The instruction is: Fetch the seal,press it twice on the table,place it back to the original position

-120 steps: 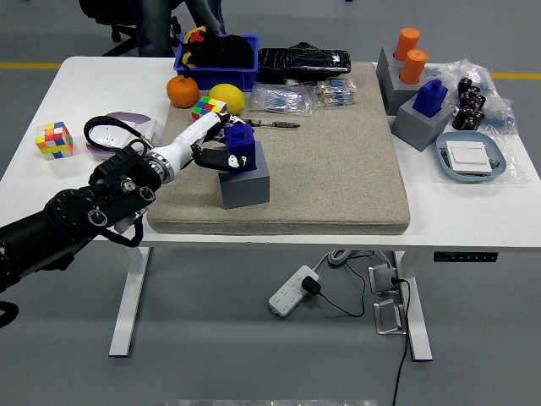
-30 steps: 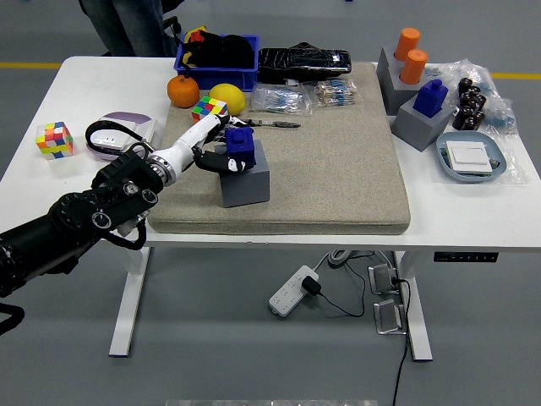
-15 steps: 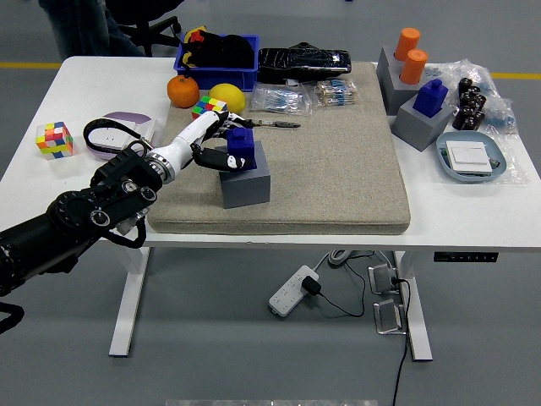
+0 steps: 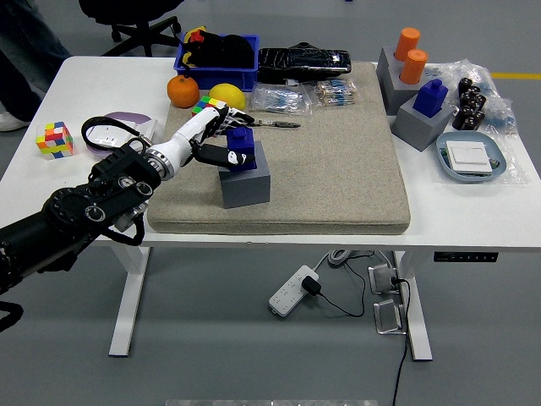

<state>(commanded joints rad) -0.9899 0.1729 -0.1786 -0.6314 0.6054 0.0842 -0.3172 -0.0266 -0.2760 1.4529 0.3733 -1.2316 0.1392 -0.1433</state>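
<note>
Left hand (image 4: 221, 144) opens fingers to release blue seal (image 4: 240, 145) atop grey block (image 4: 245, 179). Risk: grip looks shallow, seal may slip or drag block w/ it.

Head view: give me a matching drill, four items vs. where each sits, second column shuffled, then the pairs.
1. blue seal
2. orange
3. Rubik's cube
4. white switch

A. in the blue-grey tray at the table's right
B. alone near the table's left edge
C. on the grey block, between the left hand's opened fingers
D. beside the lemon

Pairs: 1-C, 2-D, 3-B, 4-A
</note>
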